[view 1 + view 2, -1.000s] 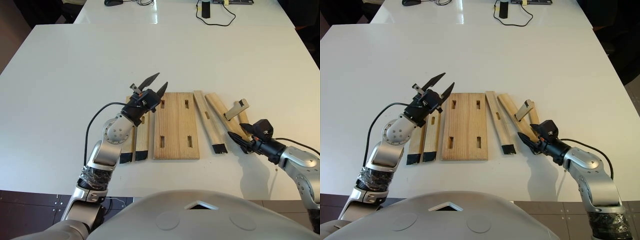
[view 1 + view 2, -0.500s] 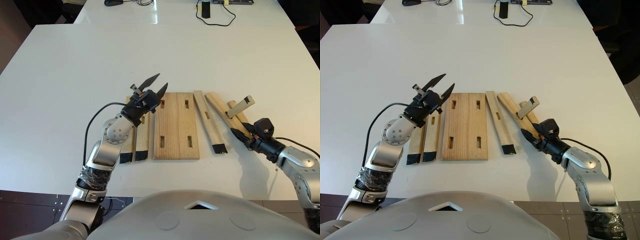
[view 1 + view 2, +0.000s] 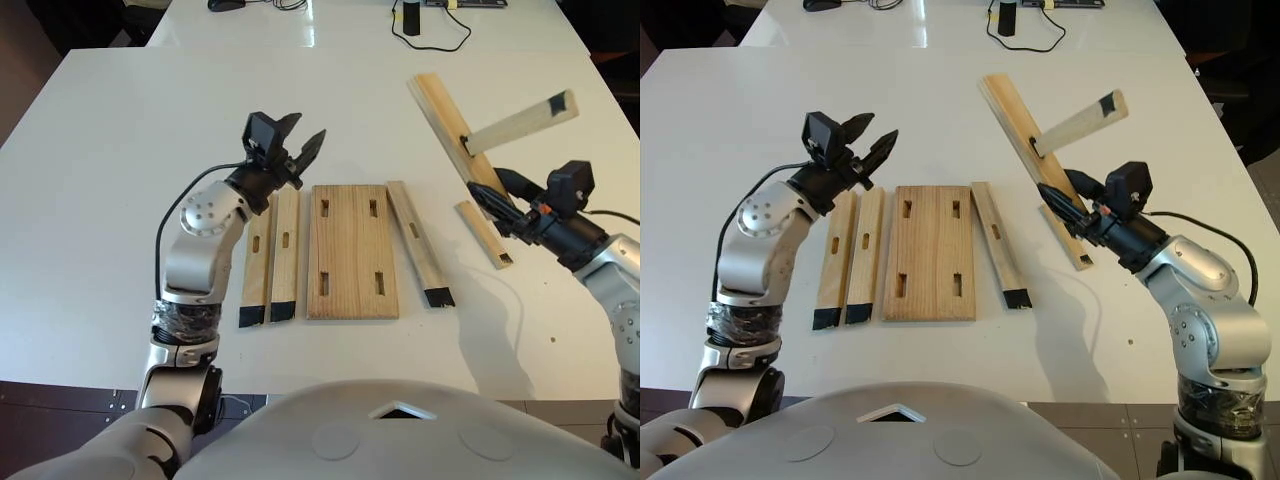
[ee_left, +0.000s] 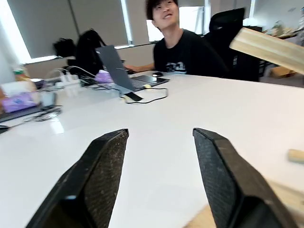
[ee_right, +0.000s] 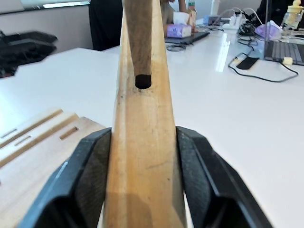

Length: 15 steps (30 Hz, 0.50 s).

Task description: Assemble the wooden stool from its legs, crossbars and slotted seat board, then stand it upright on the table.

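Pale wood lies spread over the white table [image 3: 120, 150]. The slotted seat board [image 3: 352, 250] rests flat near the middle, its four slots facing up. Two slotted legs [image 3: 271, 256] lie side by side just left of it, dark ends towards the near edge. A third leg [image 3: 418, 243] lies just right of the board, angled slightly away from it.

The left gripper [image 3: 306, 130] hangs in the air over the far ends of the two left legs. Its fingers [image 4: 102, 175] are spread wide, with nothing between them.

The right gripper [image 3: 488, 190] is out to the right of the board. Its fingers [image 5: 88, 171] are clamped on either side of the fourth leg [image 3: 440, 105], near its lower end. This leg is held off the table and slants away towards the far side. A crossbar [image 3: 515, 125] is seated in a hole partway along it and sticks out to the right, ending in a dark tip.

A short crossbar [image 3: 482, 232] lies on the table beneath the right gripper. Whether it touches the held leg cannot be told.

At the far end of the table a black cable [image 3: 430, 35] lies looped.
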Available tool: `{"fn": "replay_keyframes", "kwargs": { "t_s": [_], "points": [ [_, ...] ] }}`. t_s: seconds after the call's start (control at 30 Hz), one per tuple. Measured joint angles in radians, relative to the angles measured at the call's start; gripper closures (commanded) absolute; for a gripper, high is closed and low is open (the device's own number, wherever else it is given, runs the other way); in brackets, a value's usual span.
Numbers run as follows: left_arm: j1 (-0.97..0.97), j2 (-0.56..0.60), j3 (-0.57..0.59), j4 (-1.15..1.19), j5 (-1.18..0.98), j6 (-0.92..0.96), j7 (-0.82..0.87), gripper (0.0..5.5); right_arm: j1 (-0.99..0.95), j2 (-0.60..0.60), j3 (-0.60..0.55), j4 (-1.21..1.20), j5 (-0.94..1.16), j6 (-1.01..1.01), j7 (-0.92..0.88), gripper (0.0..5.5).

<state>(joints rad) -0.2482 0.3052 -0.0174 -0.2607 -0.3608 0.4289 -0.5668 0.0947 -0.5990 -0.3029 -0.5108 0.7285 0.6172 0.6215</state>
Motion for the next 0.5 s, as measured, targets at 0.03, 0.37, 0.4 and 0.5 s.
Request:
{"fn": "replay_keyframes", "kwargs": {
  "t_s": [0.03, 0.37, 0.4, 0.5],
  "points": [
    [-0.013, 0.013, 0.008, -0.014, -0.052, 0.044, -0.039, 2.72, -0.03, 0.0, -0.011, -0.007, 0.05, 0.022, 0.003, 3.46],
    [-0.13, 0.067, 0.062, -0.117, -0.476, 0.304, -0.22, 2.72, -0.313, -0.038, -0.036, 0.015, 0.436, 0.15, 0.027, 3.46],
    [-0.133, 0.067, 0.071, -0.12, -0.523, 0.319, -0.236, 2.72, -0.319, -0.042, -0.036, 0.017, 0.45, 0.157, 0.03, 3.46],
    [-0.154, 0.067, 0.092, -0.105, -0.606, 0.348, -0.264, 2.72, -0.323, -0.054, -0.016, 0.02, 0.451, 0.166, 0.052, 3.46]
  ]
}}
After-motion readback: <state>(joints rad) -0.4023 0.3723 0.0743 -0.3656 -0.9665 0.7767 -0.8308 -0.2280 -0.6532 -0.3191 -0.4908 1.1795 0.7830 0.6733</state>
